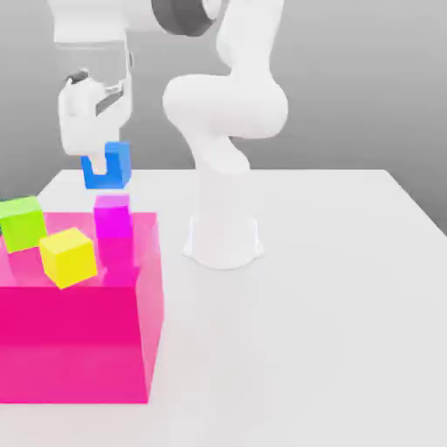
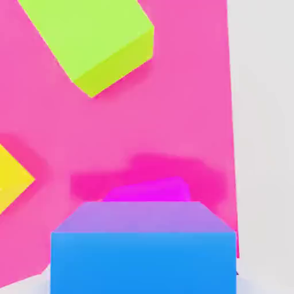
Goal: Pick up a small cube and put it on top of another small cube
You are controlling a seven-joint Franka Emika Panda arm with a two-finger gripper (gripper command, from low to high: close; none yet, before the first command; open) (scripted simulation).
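Gripper (image 1: 106,161) hangs directly over the small magenta cube (image 1: 113,215), and the blue cube (image 1: 107,166) sits between its fingers; whether they grip or have let go I cannot tell. Blue is aligned above magenta for stacking, apparently just clear. Both are plain, matte, sharp-edged cubes, the magenta one on the big glossy pink block (image 1: 79,340).

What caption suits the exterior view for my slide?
Gripper holds the blue cube just above the magenta cube on the pink block.

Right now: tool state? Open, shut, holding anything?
Tool: cannot be told whether open or shut; the blue cube is at its tip, above the magenta cube, not resting on it.
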